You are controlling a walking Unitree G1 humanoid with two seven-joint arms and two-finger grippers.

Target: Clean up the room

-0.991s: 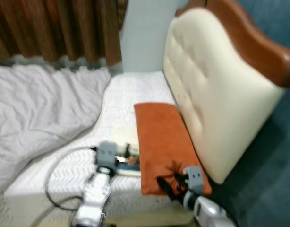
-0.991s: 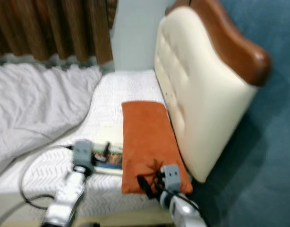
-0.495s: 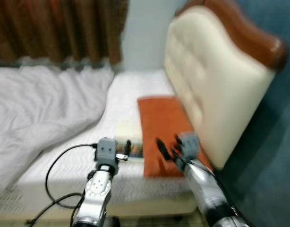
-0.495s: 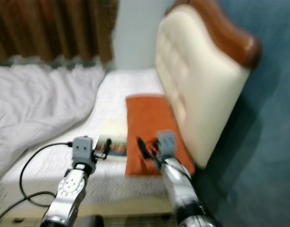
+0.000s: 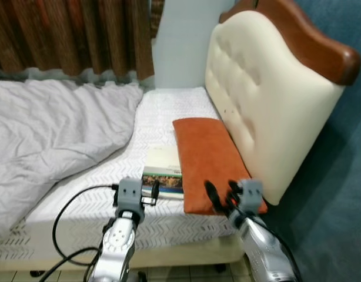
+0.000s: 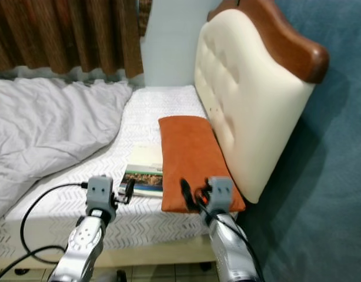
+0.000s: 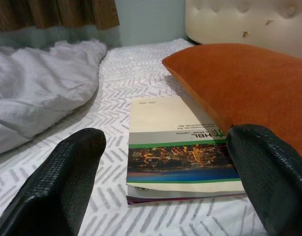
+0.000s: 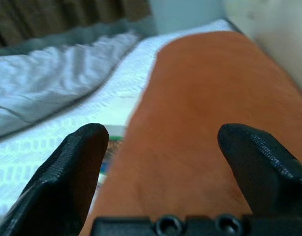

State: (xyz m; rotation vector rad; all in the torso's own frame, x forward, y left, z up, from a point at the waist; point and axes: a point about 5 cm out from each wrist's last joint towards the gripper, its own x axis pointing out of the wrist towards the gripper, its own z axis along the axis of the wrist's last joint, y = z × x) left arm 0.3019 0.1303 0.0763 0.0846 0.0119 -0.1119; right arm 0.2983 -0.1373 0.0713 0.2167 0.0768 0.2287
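An orange pillow (image 5: 205, 157) lies flat on the white mattress (image 5: 169, 111), along the foot of the headboard. A book (image 5: 164, 171) with a cream and green cover lies beside it, its edge touching the pillow. My left gripper (image 5: 152, 192) hovers open just short of the book's near edge. In the left wrist view the book (image 7: 178, 147) lies ahead between the wide-spread fingers (image 7: 67, 172). My right gripper (image 5: 221, 195) is open over the pillow's near end, and the pillow (image 8: 190, 113) shows between its fingers (image 8: 72, 167). Neither gripper holds anything.
A cream padded headboard (image 5: 257, 100) with brown wood trim stands on the right, against a teal wall (image 5: 339, 176). A crumpled grey duvet (image 5: 51, 135) covers the bed's left part. Brown curtains (image 5: 69, 35) hang behind. A black cable (image 5: 66, 217) loops from my left arm.
The camera shook and pulled back. My right gripper lifted off the pillow's near corner, where the cloth was puckered, rose, then came down open at the near end. The left gripper stayed by the book.
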